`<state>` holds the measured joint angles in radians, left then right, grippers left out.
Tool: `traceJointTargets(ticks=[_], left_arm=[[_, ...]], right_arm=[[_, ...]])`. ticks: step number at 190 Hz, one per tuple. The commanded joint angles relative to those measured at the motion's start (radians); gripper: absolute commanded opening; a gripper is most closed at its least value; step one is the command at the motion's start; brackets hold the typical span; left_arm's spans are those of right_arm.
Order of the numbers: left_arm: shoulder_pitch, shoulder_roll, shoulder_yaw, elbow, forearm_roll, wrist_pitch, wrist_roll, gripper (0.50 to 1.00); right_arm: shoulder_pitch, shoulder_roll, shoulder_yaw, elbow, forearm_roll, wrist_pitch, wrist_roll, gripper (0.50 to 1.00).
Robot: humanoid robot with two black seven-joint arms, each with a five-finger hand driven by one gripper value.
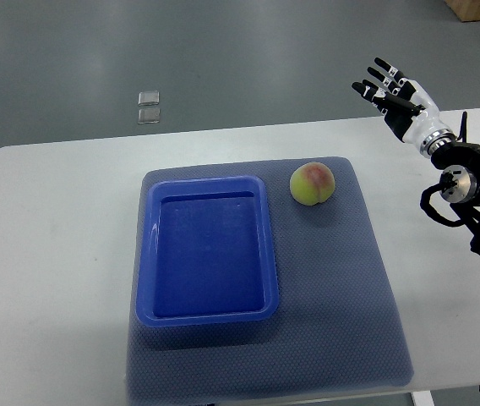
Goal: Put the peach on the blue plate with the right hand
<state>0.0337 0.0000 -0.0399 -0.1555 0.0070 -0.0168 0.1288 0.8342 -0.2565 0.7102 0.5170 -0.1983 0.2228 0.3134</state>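
A yellow-green peach [313, 183] with a red blush lies on the grey-blue mat, just right of the blue plate's far right corner. The blue plate [149, 254] is a rectangular tray with nothing in it, on the left part of the mat. My right hand [392, 95] comes in from the right edge and hovers over the table's far right corner, well right of and beyond the peach. Its fingers are spread and it holds nothing. My left arm is not in view.
The grey-blue mat [341, 304] covers the middle of the white table [54, 254]. A small clear object [148, 106] lies on the floor beyond the table's far edge. The black right forearm [472, 199] hangs over the table's right side.
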Motion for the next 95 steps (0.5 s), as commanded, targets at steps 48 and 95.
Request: traceJointTargets(ticks=[48,95], left_arm=[[0.000,0.000,0.002,0.001,-0.001,0.000,0.000,1.000],[0.000,0.000,0.002,0.001,-0.001,0.000,0.000,1.000]], right_arm=[[0.002,-0.010,0.000,0.000,-0.099,0.023,0.003,0.934],[0.014,-0.015,0.000,0.008,-0.360,0.087,0.038,0.932]])
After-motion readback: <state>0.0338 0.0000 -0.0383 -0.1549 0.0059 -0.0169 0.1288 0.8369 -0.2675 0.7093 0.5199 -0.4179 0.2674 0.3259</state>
